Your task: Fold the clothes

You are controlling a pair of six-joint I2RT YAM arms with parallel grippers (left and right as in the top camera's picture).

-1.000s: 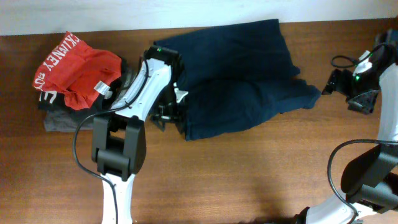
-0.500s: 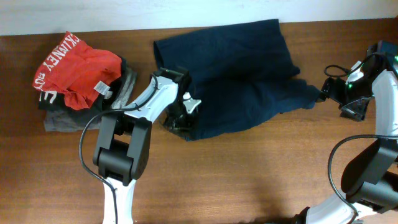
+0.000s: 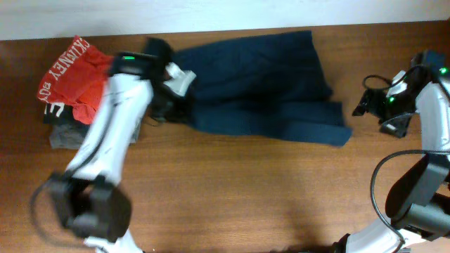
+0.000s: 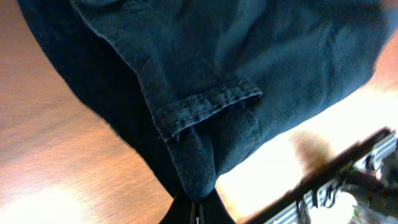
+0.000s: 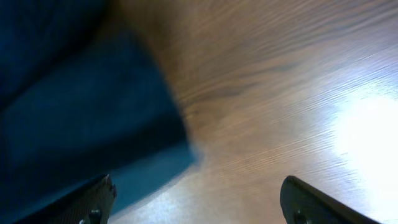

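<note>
The clothes (image 3: 260, 77), one large dark navy garment, lie spread across the back middle of the table. My left gripper (image 3: 174, 93) is at the garment's left edge and is shut on a pinch of the cloth. In the left wrist view the navy cloth (image 4: 217, 74) runs from the shut left gripper (image 4: 196, 210) out over the wood, showing a stitched hem. My right gripper (image 3: 365, 105) stands open just right of the garment's right corner. The right wrist view shows that corner of the clothes (image 5: 74, 112) near the left finger, with nothing between the jaws of the right gripper (image 5: 199, 190).
A red garment with white lettering (image 3: 74, 74) lies on a grey folded garment (image 3: 67, 135) at the back left, close to my left arm. The wooden table (image 3: 246, 197) reaches a white wall at the back.
My left gripper has shut on the garment's front-left edge and swung it left and toward the back, lifting the cloth. The right gripper has edged left toward the garment, still open.
</note>
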